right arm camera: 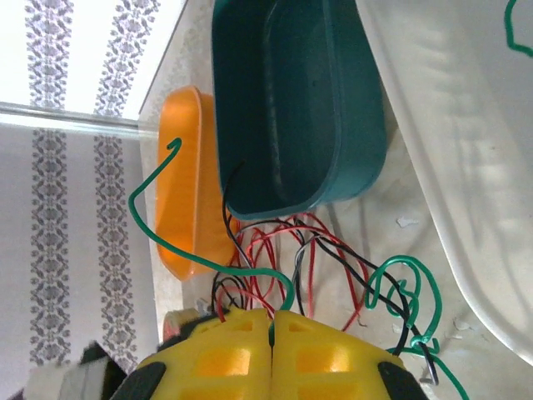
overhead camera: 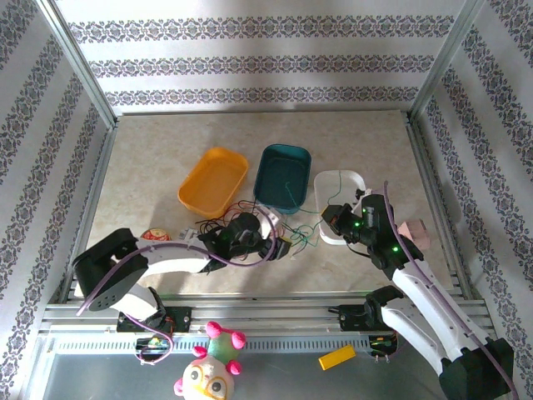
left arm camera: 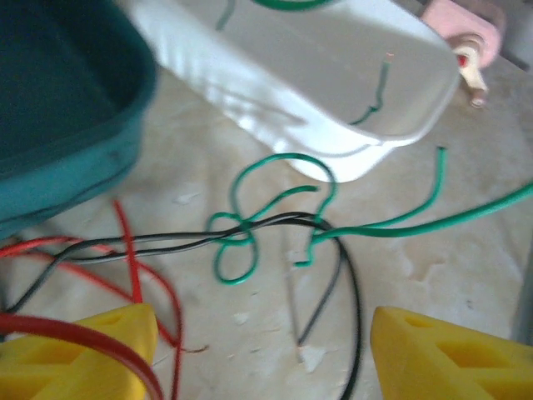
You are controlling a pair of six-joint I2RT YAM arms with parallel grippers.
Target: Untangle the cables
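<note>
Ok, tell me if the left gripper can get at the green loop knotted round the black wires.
Probably yes: the left gripper is open, facing the green loop, nothing standing between them, though a red cable drapes over one finger.

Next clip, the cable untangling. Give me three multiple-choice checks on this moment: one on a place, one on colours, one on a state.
1. Which of the three trays stands in the middle of the row?
A) orange
B) teal
C) white

2. What colours are the cables?
A) red, green and black
B) blue, yellow and white
C) all red

3. How do the left fingers stand?
A) closed on a tray rim
B) closed on a pink block
C) spread apart

Answers:
1 B: in the top view the teal tray sits between the orange tray and the white tray.
2 A: the left wrist view shows strands of those three colours crossing on the table.
3 C: the two yellow tips sit at opposite sides of the left wrist view, with a wide gap between them.
</note>
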